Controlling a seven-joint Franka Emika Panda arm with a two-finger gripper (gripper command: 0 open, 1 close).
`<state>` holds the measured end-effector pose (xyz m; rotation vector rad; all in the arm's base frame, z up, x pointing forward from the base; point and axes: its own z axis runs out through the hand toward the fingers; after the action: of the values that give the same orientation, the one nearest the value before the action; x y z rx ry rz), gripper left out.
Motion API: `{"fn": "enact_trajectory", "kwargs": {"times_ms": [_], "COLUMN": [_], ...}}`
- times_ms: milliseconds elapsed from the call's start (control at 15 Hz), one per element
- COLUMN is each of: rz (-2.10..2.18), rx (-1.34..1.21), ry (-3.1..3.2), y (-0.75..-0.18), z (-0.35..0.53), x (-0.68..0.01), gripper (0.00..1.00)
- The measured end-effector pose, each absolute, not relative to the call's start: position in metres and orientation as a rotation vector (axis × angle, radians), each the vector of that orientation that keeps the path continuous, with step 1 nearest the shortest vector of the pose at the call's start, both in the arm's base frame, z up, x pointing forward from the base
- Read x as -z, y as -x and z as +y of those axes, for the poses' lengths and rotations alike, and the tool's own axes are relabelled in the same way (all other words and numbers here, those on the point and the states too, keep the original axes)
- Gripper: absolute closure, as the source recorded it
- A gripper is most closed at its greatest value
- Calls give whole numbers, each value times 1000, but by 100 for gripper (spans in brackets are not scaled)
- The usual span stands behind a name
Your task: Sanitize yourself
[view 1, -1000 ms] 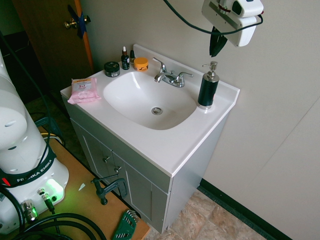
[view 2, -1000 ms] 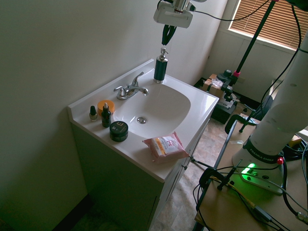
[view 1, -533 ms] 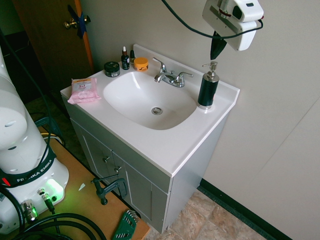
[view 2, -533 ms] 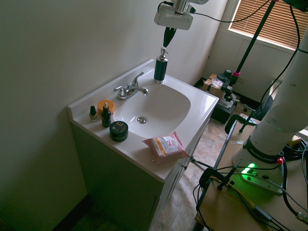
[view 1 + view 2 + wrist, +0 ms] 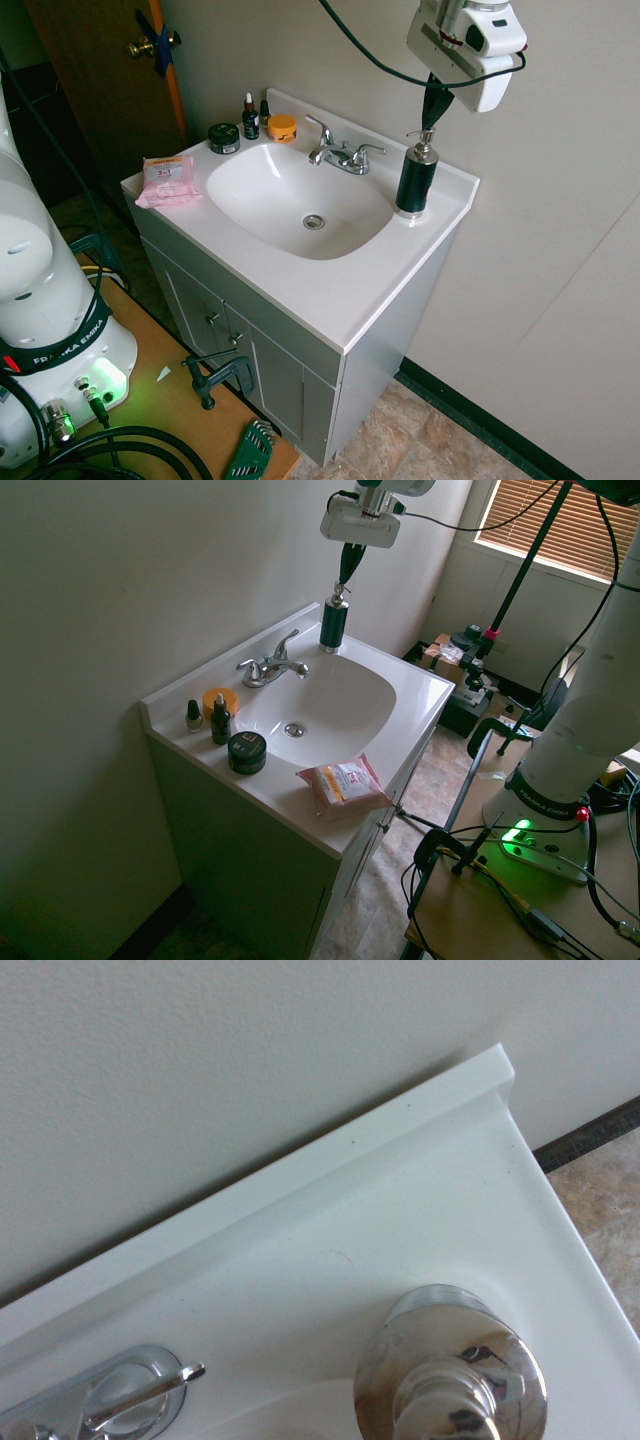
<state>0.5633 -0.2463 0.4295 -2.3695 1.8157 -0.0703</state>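
- Door point(image 5: 95, 70): brown, with a brass knob point(image 5: 140, 47), at the far left of the first exterior view.
- Wipes point(image 5: 165, 180): pink pack lying flat on the left front corner of the vanity point(image 5: 330, 295), beside the basin point(image 5: 300, 200).
- Jar point(image 5: 223, 138): dark, round, on the counter behind the wipes.
- Dropper point(image 5: 250, 117): 1 small dark bottle, upright, near the back ledge; a 2nd small bottle point(image 5: 264, 108) stands just beside it.
- Tin point(image 5: 282, 127): orange, round, next to the 2 small bottles.
- Faucet point(image 5: 342, 152): chrome, 2 handles, centred behind the basin; 1 handle point(image 5: 135, 1400) shows in the wrist view.
- Pump point(image 5: 416, 176): dark bottle with a silver top, upright on the right rear corner of the counter; the top point(image 5: 450, 1380) shows from above in the wrist view.
- Arm point(image 5: 470, 35): white, above the pump, close to the wall.
- Gripper point(image 5: 432, 115): pointing down, directly over the pump; tips meet the pump head. The 2 dark fingers point(image 5: 346, 564) are closed together with nothing between them.
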Motion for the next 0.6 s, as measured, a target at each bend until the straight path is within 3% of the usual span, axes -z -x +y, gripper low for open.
{"fn": "enact_trajectory", "kwargs": {"times_ms": [333, 400, 600], "rz": [1796, 1768, 1650], "rx": [79, 90, 88], "ry": [2361, 2365, 2430], "y": [-562, -559, -543], "z": [-249, -248, -230], "x": [-430, -439, -465], "gripper": [100, 0, 0]}}
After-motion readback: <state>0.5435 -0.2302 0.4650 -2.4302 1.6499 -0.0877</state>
